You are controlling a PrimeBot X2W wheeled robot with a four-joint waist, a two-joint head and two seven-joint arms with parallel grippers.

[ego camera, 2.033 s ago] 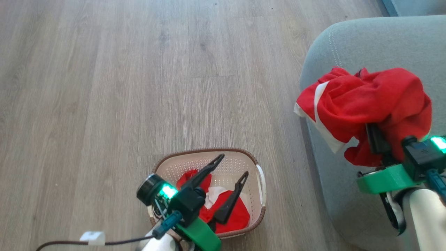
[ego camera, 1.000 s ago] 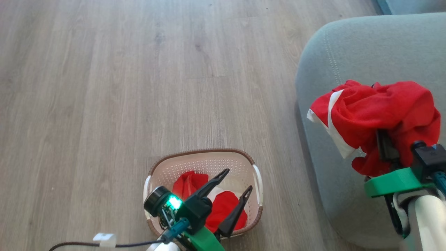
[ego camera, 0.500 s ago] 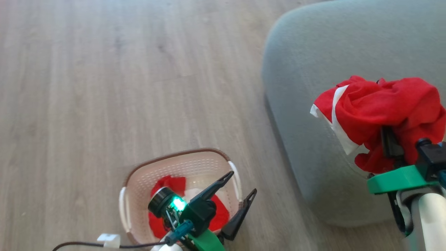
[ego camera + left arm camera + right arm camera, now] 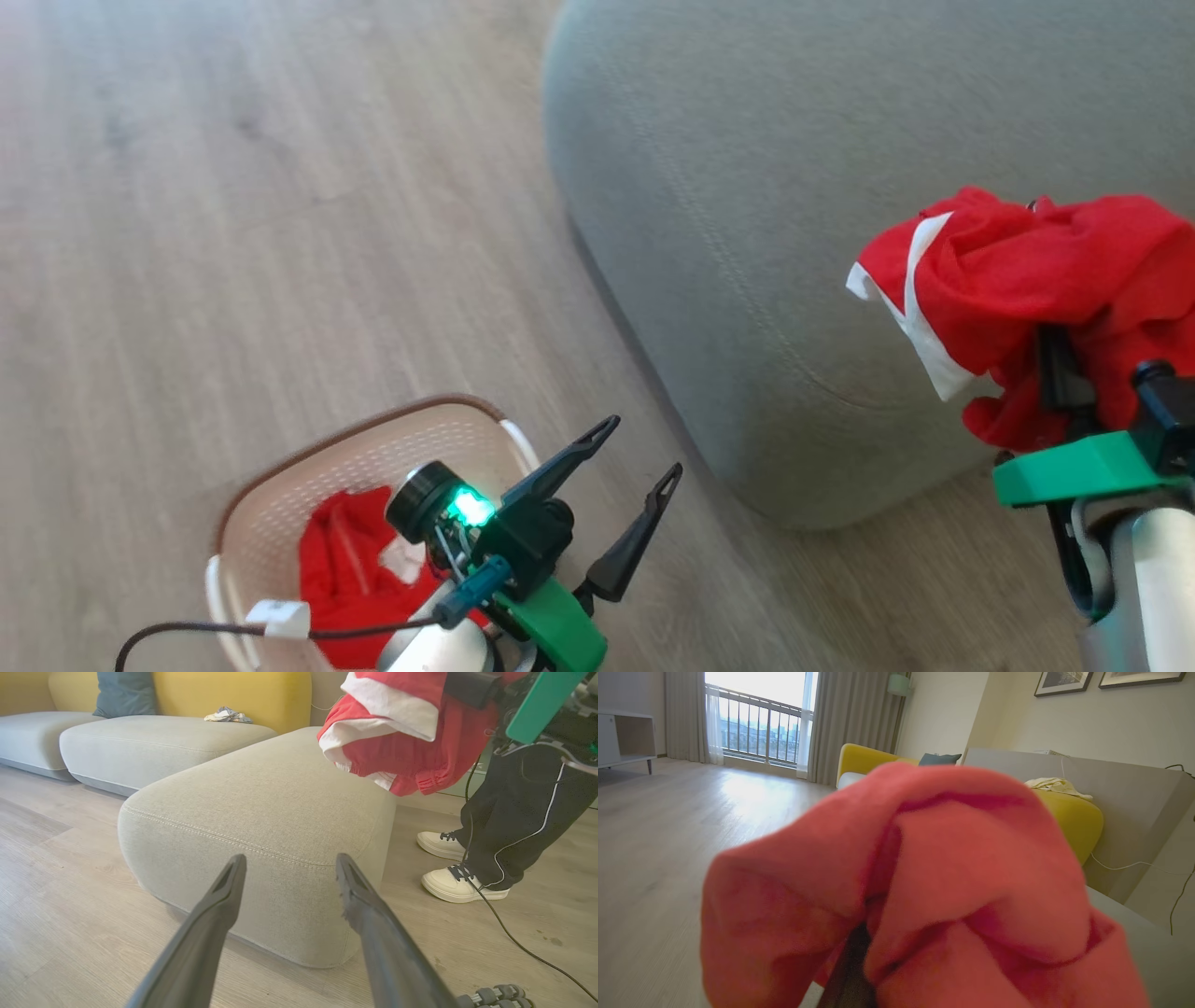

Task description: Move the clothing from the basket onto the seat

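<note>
Right claw [image 4: 1055, 364] grips clothing [image 4: 1018, 271] above the seat [image 4: 747, 187] edge, left claw [image 4: 642, 447] gapes empty; released now, it might slide off.

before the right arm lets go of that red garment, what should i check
1. Grip: the red garment is bunched around the right gripper and held up: ok.
2. Position over the seat: the garment hangs above an edge, partly past it in the left wrist view: cannot tell.
3. Bystander: a person's legs stand beside the seat, close to the right arm: not ok.
4. Left gripper: open, holding nothing, apart from the garment: ok.
5. Basket emptied: red clothing lies in it: not ok.
</note>
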